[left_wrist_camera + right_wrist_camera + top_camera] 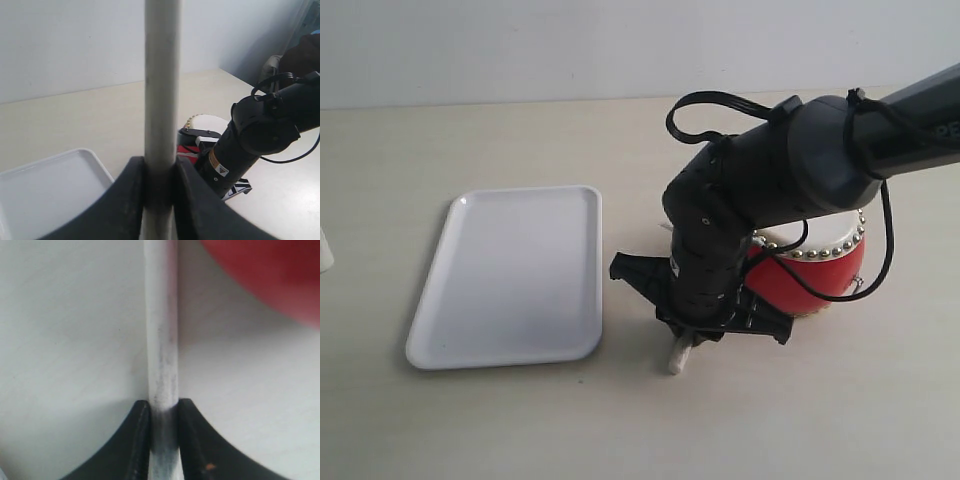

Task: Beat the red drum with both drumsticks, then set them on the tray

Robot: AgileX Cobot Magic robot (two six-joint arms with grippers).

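Both grippers were clamped on a stick. The left gripper [160, 167] had its jaws closed on the left stick [162, 75]. The right gripper [164, 407] was pinched round the right stick [161, 330] the same way.

The relation that mattered was on the right side. In the ext. view the right gripper sat low, close to the table [840, 400], just left of and in front of the drum [820, 272]. The right arm [790, 170] hid most of the drum from there. One end of the right stick poked out under the jaws toward the camera. In the right wrist view the rest ran out past the drum's red side, near it but not touching. So the stick was beside the body, well below the skin (I couldn't tell if it lay on the table or just above it). By my read you'd have needed to lift it and swing the tip over the skin to get a proper beat.

The left gripper wasn't in the ext. view. Its own cam looked across a corner of the tray [45, 192] toward the drum and the right arm, w/ the stick's long axis running straight out from the jaws — clear of everything.

The tray lay flat on the table, left of the right gripper and near it, w/ nothing on it. I'd judge the left arm nearer the tray and the right nearer the drum — neither stick was down yet.
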